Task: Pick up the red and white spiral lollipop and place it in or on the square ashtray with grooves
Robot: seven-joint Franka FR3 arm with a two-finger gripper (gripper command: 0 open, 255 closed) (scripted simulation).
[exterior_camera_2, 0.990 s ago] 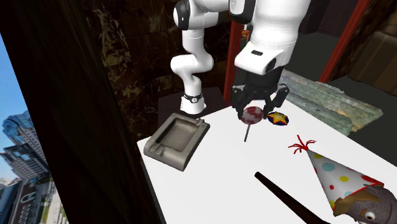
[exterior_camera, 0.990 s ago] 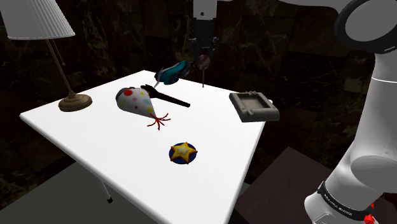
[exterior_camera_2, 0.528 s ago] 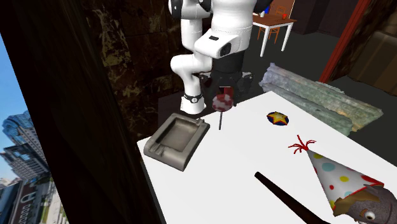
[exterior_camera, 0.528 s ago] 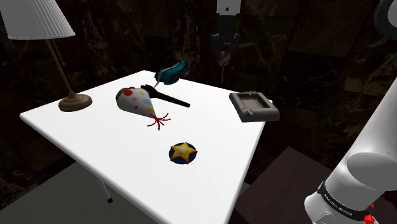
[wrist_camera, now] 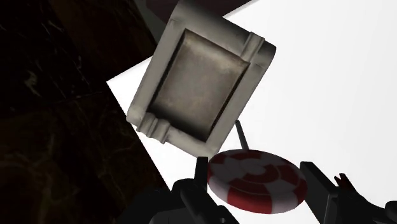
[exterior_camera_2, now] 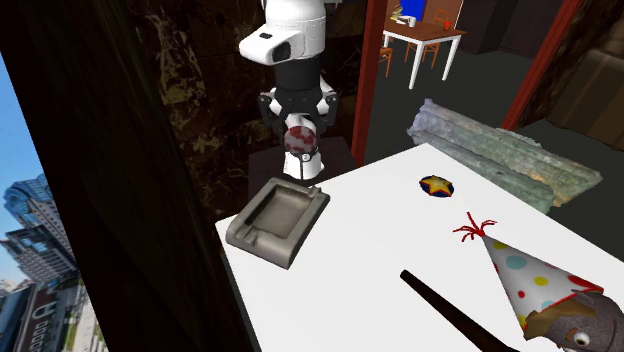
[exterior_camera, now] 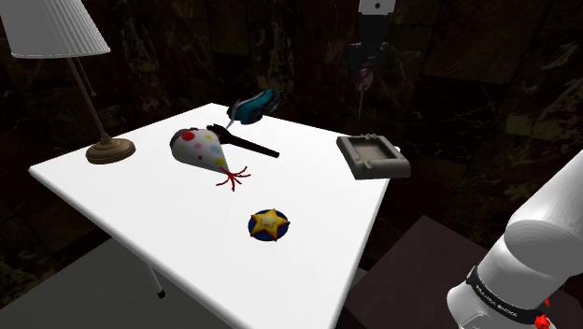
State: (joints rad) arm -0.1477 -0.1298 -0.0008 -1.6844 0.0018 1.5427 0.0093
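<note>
Gripper (wrist_camera: pixel 254 178), clamped on the red-and-white lollipop (wrist_camera: pixel 253 186) head, had swung over from mid-table (exterior_camera: pixel 140 206) in the last second and hung high, nearly above the square ashtray (wrist_camera: pixel 200 76), so centring, lowering and release looked next.

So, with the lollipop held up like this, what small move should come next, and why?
Probably lower the end effector toward the ashtray: it is shut on the lollipop, whose stick points down, well above the ashtray and apart from it.
</note>
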